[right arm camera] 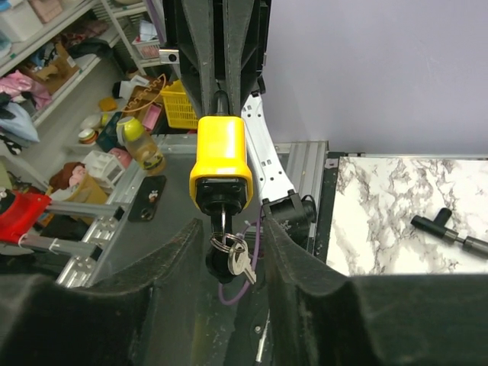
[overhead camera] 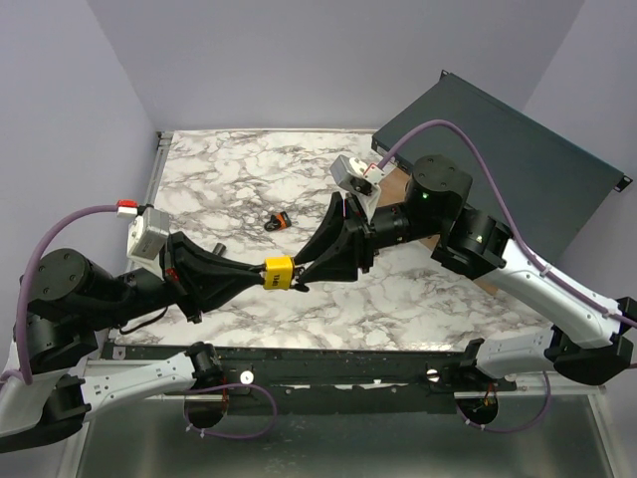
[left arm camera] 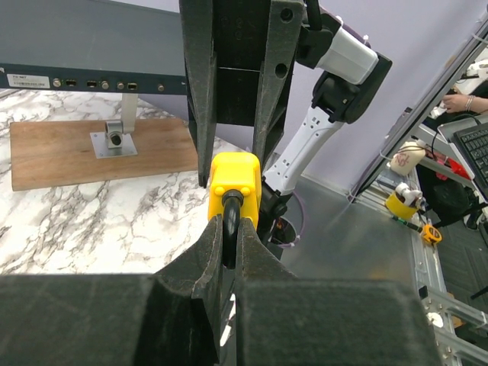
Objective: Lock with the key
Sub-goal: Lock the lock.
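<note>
A yellow padlock (overhead camera: 278, 271) hangs in the air between the two arms, above the table's near half. My left gripper (left arm camera: 226, 229) is shut on its black shackle (left arm camera: 230, 217), with the yellow body (left arm camera: 235, 177) just past the fingertips. In the right wrist view the padlock (right arm camera: 221, 160) faces me with the key (right arm camera: 226, 248) in its underside. A ring with a second silver key (right arm camera: 242, 264) dangles from it. My right gripper (right arm camera: 226, 232) straddles the key's black head. Its jaws stand apart, with a gap on each side.
A small black and orange part (overhead camera: 278, 220) lies on the marble table (overhead camera: 239, 169), and a black T-shaped piece (right arm camera: 450, 229) lies near the table's edge. A wooden board (left arm camera: 53, 156) with a metal bracket (left arm camera: 113, 140) sits under a dark rack panel (overhead camera: 498, 139) at the back right.
</note>
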Controlling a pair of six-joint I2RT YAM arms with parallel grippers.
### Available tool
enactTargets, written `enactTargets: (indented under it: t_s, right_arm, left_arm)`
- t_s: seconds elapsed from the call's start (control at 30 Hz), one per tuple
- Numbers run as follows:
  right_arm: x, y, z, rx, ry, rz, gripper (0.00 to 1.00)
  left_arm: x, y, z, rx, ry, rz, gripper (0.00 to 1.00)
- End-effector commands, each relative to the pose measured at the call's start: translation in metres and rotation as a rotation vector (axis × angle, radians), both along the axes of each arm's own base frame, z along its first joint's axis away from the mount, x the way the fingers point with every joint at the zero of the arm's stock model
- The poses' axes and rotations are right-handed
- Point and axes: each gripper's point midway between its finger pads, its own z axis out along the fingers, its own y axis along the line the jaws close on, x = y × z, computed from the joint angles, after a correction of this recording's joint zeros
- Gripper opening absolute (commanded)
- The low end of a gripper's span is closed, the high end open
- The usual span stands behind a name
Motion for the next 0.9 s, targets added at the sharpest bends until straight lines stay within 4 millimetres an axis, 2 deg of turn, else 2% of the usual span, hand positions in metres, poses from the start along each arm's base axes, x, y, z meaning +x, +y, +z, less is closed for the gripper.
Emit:
enactTargets:
  t_s: [0.0, 0.27, 0.3, 0.4, 0.6, 0.87]
  right_arm:
    - [-0.004, 0.0, 0.007, 0.021, -0.008, 0.034, 0.36]
    - [-0.004, 0.003, 0.005, 0.016, 0.004, 0.045, 0.23]
    - [-0.004, 0.003, 0.006, 0.018, 0.005, 0.042, 0.2]
    - [-0.005, 0.003, 0.007, 0.022, 0.005, 0.047, 0.01]
    - [-0.005, -0.001, 0.003, 0.014, 0.003, 0.033, 0.01]
    - [-0.007, -0.008, 0.003, 0.008, -0.01, 0.018, 0.01]
  left_arm:
    - [0.0, 0.005, 0.02, -0.078, -0.02, 0.013, 0.0]
    - [0.004, 0.003, 0.017, -0.078, -0.004, 0.031, 0.0]
    - [0.004, 0.003, 0.017, -0.075, -0.003, 0.033, 0.0]
    - [0.007, 0.004, 0.016, -0.075, 0.002, 0.049, 0.0]
    - [0.017, 0.017, 0.02, -0.108, 0.001, 0.134, 0.0]
    - [0.023, 0.022, 0.023, -0.121, -0.007, 0.176, 0.0]
